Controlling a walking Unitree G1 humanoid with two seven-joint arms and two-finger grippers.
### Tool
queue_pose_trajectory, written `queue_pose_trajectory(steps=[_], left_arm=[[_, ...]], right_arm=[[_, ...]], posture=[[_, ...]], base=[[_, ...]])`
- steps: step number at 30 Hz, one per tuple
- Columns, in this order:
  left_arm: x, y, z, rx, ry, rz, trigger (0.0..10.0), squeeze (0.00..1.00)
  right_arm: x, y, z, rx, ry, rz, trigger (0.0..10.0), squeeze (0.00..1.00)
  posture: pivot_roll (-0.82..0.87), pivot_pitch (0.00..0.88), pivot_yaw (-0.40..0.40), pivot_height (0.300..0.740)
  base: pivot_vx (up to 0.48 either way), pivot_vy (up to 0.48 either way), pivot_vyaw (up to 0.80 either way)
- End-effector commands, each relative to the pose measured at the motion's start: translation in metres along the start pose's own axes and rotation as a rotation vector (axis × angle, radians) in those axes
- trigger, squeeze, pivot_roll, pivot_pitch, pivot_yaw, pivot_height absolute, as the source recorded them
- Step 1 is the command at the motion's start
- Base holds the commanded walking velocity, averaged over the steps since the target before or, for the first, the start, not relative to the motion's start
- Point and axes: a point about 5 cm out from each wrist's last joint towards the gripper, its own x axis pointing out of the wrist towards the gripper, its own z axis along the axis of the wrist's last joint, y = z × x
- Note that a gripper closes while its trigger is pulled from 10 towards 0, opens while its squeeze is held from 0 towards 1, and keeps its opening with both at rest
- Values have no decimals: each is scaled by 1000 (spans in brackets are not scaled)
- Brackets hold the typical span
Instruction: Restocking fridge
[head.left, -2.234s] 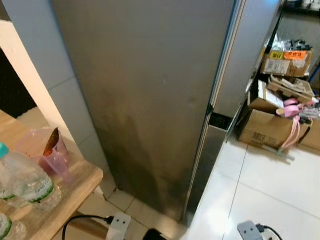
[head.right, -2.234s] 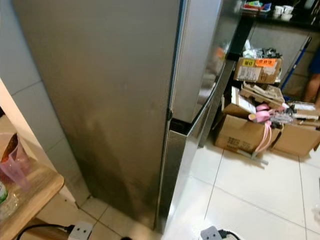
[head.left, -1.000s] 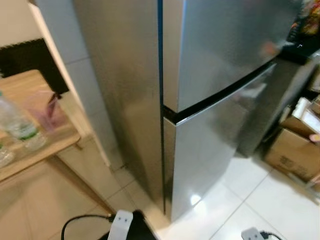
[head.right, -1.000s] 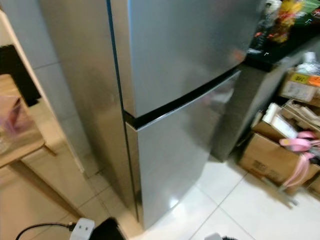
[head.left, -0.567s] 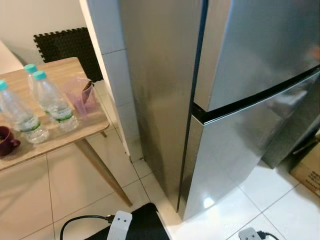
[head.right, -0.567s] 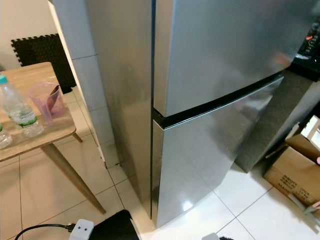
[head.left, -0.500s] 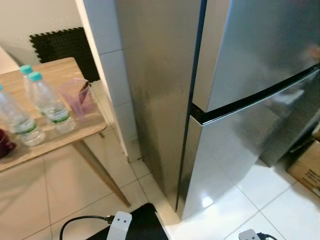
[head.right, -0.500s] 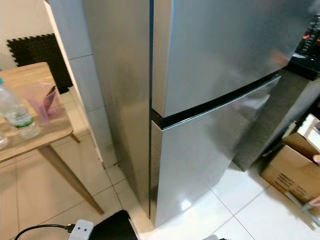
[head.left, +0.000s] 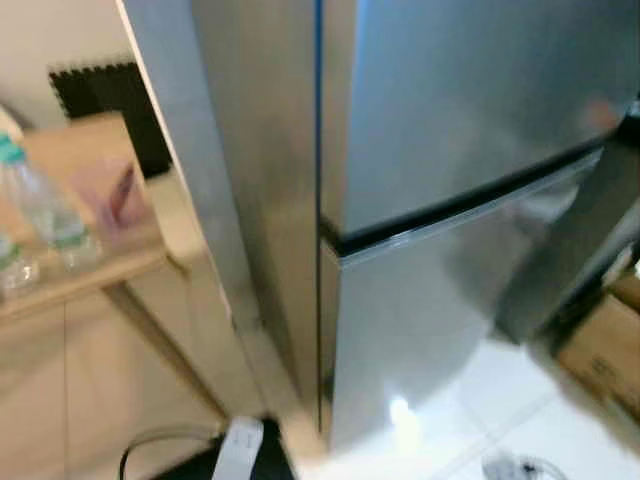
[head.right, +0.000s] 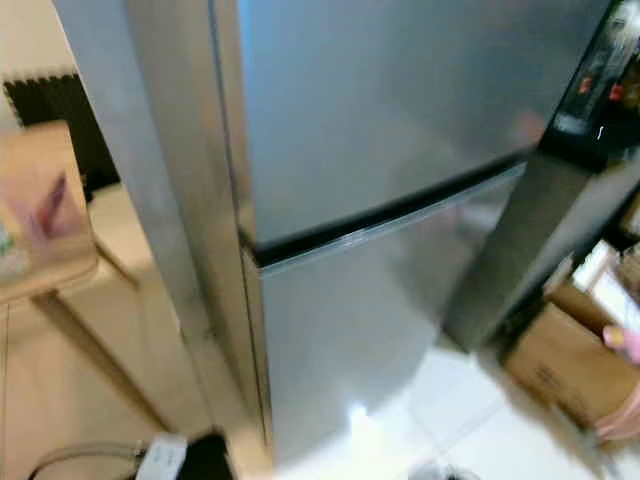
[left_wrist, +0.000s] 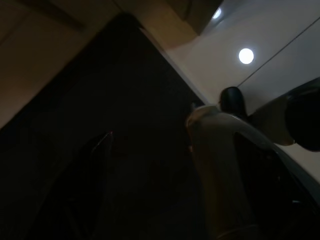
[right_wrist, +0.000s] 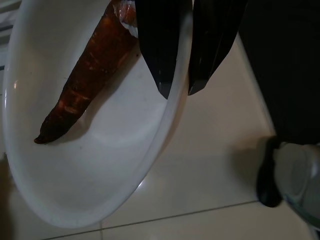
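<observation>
A tall stainless-steel fridge (head.left: 450, 130) stands straight ahead with both doors closed and a dark seam (head.left: 460, 205) between the upper and lower door. The eye views are blurred. In the right wrist view my right gripper (right_wrist: 176, 92) is shut on the rim of a white plate (right_wrist: 100, 165), one black finger (right_wrist: 160, 45) inside the rim and the other outside. A long reddish-brown piece of food (right_wrist: 87, 77) lies on the plate. The plate hangs low over pale floor tiles. My left arm hangs idle; its wrist view is very dark, over a black mat (left_wrist: 100, 150).
A wooden table (head.left: 90, 270) with water bottles (head.left: 40, 210) and a pink cup (head.left: 115, 195) stands to the left of the fridge. A white part of my own arm shows at the bottom of the eye views. Cardboard boxes (head.right: 565, 370) sit at the right, beside a dark cabinet.
The camera has swung and the picture is now blurred; the fridge front sits more central and the table has slid toward the left edge. The fridge doors stay closed.
</observation>
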Motion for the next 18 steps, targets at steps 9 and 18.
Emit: queue_pose_trajectory(steps=[9, 18], left_arm=[[-1, 1, -5, -15, 25, 18, 10000, 0], [0, -3, -3, -25, 5, -46, 10000, 0]], right_arm=[[-1, 1, -7, 0, 22, 0, 10000, 0], [-1, 1, -8, 3, 22, -1, 10000, 0]], posture=[[-32, 9, -37, 740], [-39, 14, -39, 740]], base=[[0, 0, 0], [0, -185, 0]])
